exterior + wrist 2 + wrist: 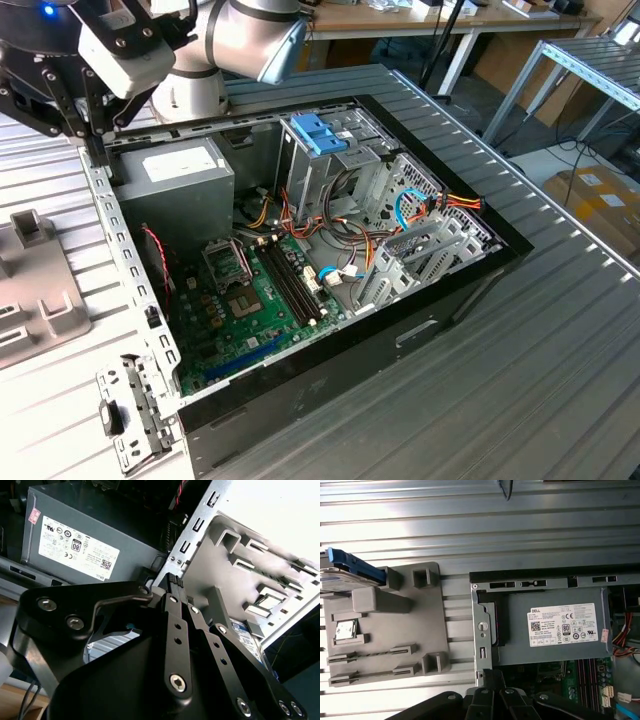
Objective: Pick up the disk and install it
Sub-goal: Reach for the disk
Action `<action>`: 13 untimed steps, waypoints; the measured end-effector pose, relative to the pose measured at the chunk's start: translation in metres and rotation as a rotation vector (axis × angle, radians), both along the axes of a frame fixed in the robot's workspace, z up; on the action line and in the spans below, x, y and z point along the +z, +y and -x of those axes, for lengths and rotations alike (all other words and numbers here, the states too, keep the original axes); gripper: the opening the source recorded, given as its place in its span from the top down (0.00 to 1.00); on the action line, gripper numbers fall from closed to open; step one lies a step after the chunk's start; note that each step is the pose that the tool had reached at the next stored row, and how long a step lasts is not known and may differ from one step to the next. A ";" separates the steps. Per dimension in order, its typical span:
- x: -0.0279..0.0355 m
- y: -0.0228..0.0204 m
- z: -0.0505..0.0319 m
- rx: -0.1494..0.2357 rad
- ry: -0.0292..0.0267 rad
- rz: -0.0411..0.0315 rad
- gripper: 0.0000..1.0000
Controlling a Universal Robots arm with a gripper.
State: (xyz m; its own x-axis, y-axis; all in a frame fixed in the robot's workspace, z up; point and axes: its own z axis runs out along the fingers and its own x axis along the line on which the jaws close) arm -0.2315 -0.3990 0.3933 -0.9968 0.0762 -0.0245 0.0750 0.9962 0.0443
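1. One arm, one gripper: it hangs over the back corner of the open computer case, right beside the power supply.
2. In both wrist views the fingers are pressed together with nothing between them (the tips meet in a neat black point).
3. The disk sits on the grey holder, which lies on the table next to the case. It is at the end away from the case, its blue rail showing, well apart from the gripper.
4. The step in hand, I'd judge, is the pick-up, barely begun. To do it well, the fingers should spread wider than the disk before they come down. They should then close squarely across its two long sides, clear of the holder's posts, so it lifts level and doesn't twist.
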 end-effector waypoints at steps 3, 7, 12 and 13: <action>0.0000 0.0000 0.0026 0.000 0.0000 0.0000 0.89; 0.0000 0.0000 0.0054 0.000 -0.0001 -0.0001 0.89; 0.0000 0.0000 0.0099 0.000 0.0000 -0.0001 0.89; 0.0000 0.0000 0.0105 0.000 0.0000 0.0000 0.89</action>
